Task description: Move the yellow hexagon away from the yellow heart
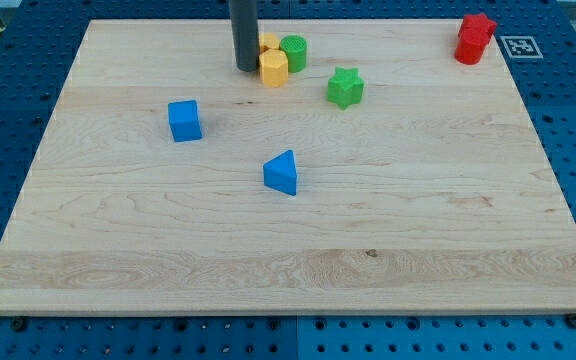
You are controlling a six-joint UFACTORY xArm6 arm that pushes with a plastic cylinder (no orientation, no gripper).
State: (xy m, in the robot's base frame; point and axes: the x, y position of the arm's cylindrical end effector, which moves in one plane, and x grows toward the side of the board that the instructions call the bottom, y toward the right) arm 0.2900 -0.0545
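Note:
The yellow hexagon (274, 68) sits near the view's top centre of the wooden board. The yellow heart (267, 43) lies just behind it, touching it and partly hidden by the rod. A green cylinder (293, 52) touches both on their right. My tip (247, 68) rests on the board right at the hexagon's left side, touching it or almost so.
A green star (345, 87) lies right of the cluster. A blue cube (184, 120) is at the left, a blue triangular block (282, 172) at the centre. Two red blocks (474, 39) stand at the top right corner, next to a marker tag (518, 45).

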